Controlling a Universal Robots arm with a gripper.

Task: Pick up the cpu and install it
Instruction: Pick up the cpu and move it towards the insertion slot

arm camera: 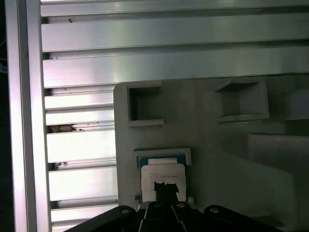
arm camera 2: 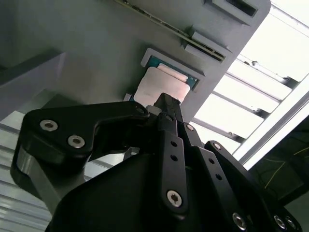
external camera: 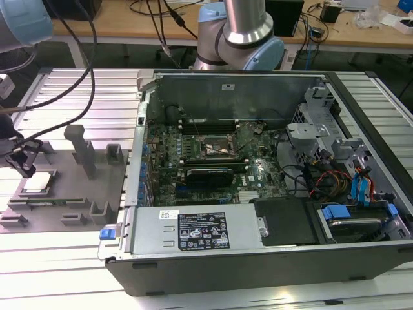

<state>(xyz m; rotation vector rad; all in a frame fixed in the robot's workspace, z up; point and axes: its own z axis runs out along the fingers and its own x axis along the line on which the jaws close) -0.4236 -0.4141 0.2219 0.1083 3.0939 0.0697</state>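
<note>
Exterior view: the gripper (external camera: pixel 24 161) hangs at the middle left of the frame over a grey fixture plate (external camera: pixel 71 194) that lies on a ribbed aluminium table (external camera: pixel 77 90). The cpu (external camera: pixel 37 183) lies flat in a recess of that plate, just below the gripper and well apart from the open computer case (external camera: pixel 258 271) that fills the centre and right. Inside the case, the black socket frame (external camera: pixel 219 147) sits on the green board, with a long dark expansion card (external camera: pixel 206 174) just below it in the frame.

Second wrist view: the gripper (arm camera 2: pixel 166 104) has its black fingers drawn together with no gap between the tips and nothing held. The tips lie over the near edge of the cpu (arm camera 2: pixel 159 87), seated in its blue-edged pocket. Contact cannot be judged.

First wrist view: the closed fingertips of the gripper (arm camera: pixel 166 188) overlap the silvery cpu (arm camera: pixel 161 171) on the fixture plate (arm camera: pixel 217 159).
</note>
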